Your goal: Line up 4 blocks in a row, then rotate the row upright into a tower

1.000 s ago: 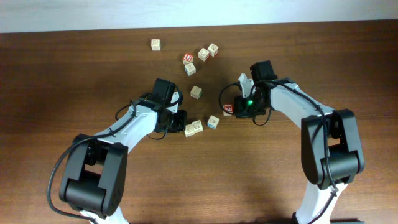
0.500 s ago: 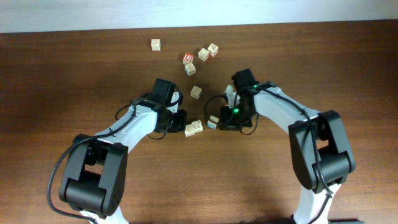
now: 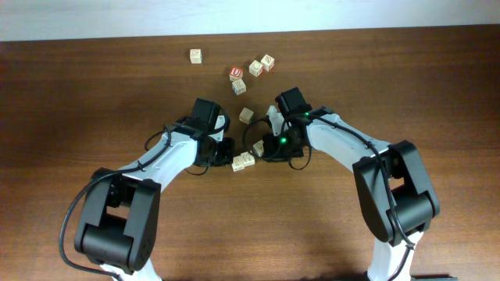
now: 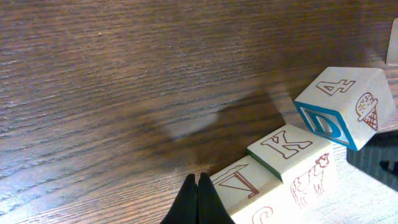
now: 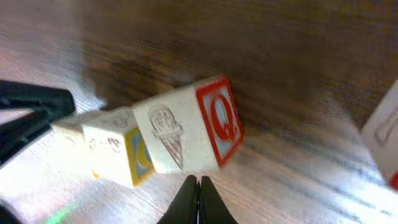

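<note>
Near the middle of the brown wooden desk (image 3: 94,86), three alphabet blocks lie close together between the two arms. The V block (image 4: 239,186) and the K block (image 4: 287,146) sit side by side, touching. The ice-cream block (image 4: 342,102), with its blue D face, is just to their right and turned at an angle to them. The left fingers (image 4: 188,202) are clenched on nothing, their tips at the near corner of the V block. The right fingers (image 5: 189,202) are pressed together, also empty, with their tips just beside the ice-cream block below its red Q face; whether they touch it cannot be told. Farther back, well apart, lie the red-topped cube (image 3: 237,72) and more alphabet blocks (image 3: 255,68).
</note>
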